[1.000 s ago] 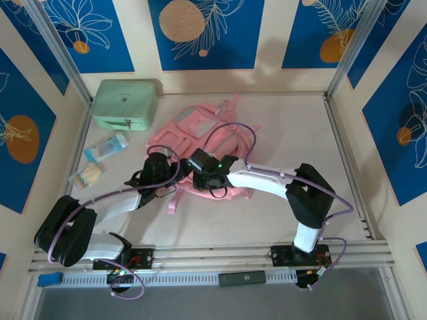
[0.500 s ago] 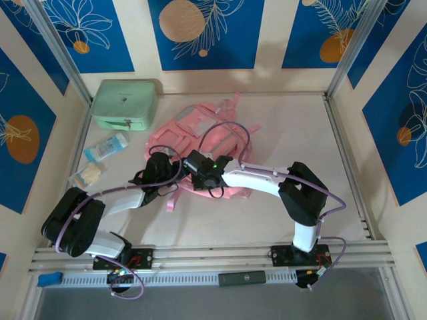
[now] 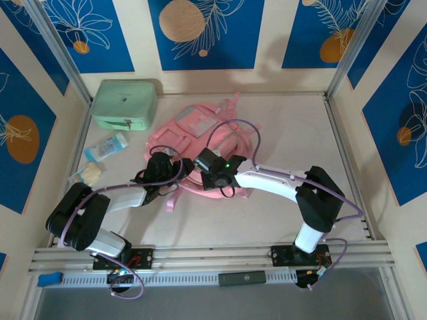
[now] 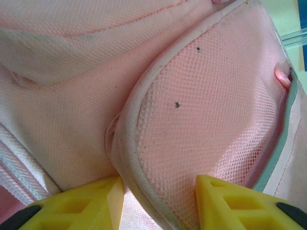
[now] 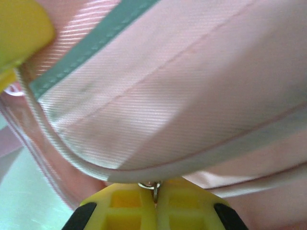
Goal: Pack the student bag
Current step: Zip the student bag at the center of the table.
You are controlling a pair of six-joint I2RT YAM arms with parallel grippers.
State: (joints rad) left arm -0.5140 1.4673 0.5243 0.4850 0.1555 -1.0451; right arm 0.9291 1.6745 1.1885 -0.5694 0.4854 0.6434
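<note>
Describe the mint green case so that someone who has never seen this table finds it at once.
Look to the far left corner of the table, under the blue patterned wall panels. The mint green case sits there, just left of the pink student bag. It alone is boxy and green; the two small packets nearer the arms are flat and far smaller.

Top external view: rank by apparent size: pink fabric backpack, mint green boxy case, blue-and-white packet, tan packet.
1. pink fabric backpack, partly under the arms
2. mint green boxy case
3. blue-and-white packet and tan packet: near alike, not ranked
</note>
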